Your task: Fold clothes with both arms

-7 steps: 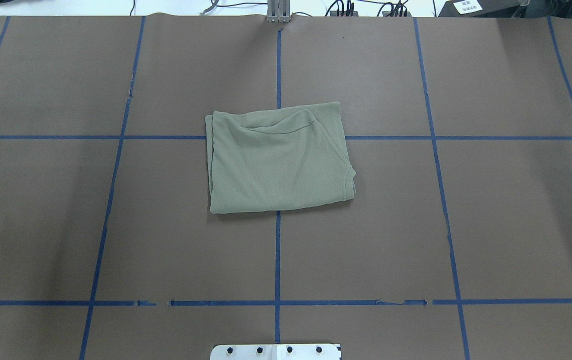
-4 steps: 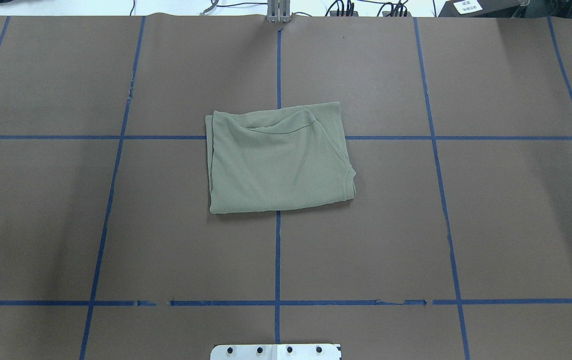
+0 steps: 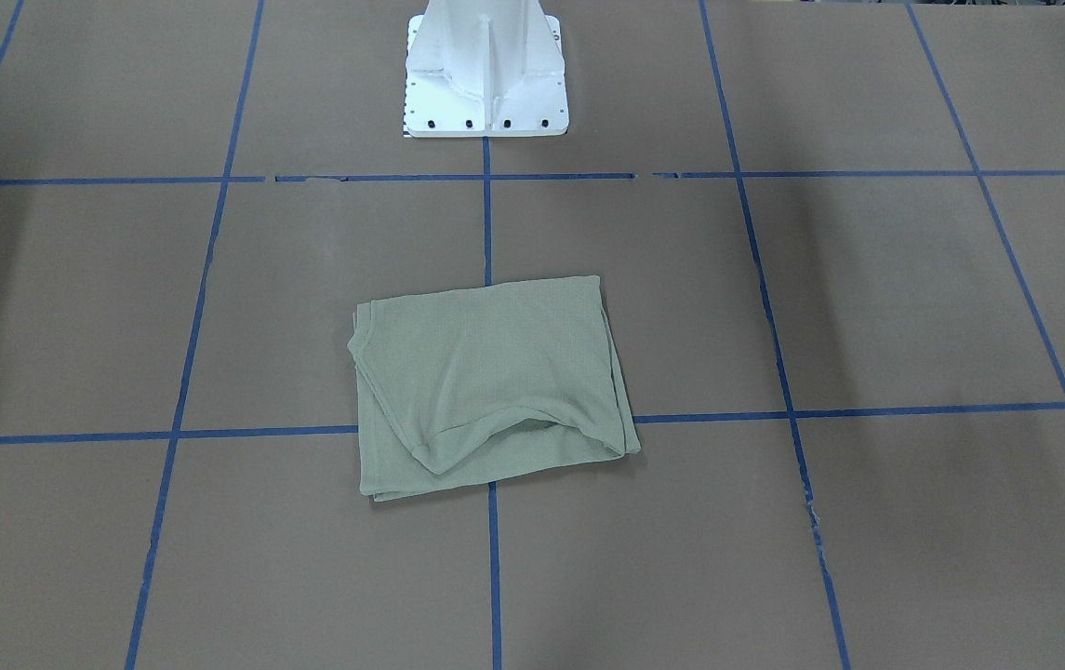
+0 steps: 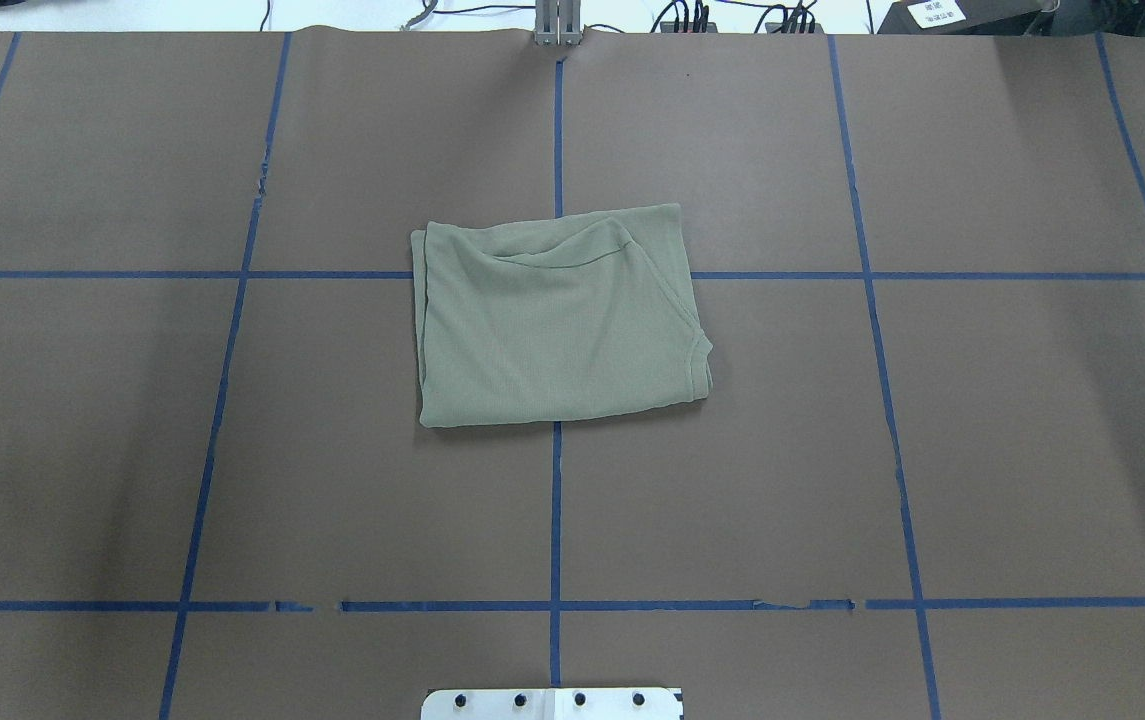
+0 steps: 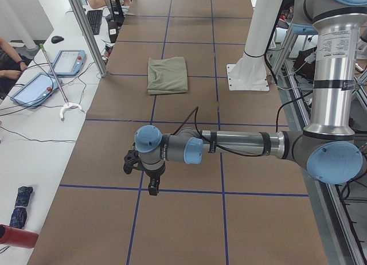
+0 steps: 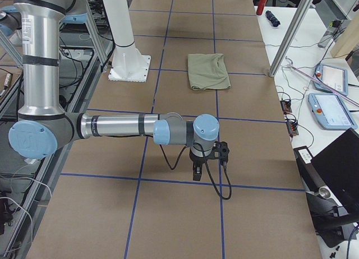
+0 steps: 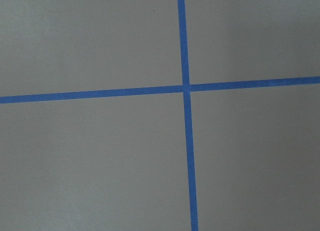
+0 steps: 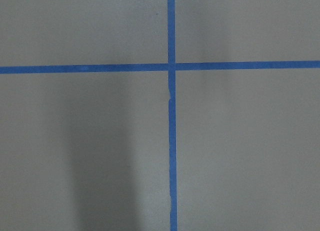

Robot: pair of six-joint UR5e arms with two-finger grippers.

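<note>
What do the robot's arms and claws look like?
The left arm and right arm are shiny silver tubes with rounded light-blue joint caps. The left claw and right claw are small and black, and a thin black cable loops from each.
</note>
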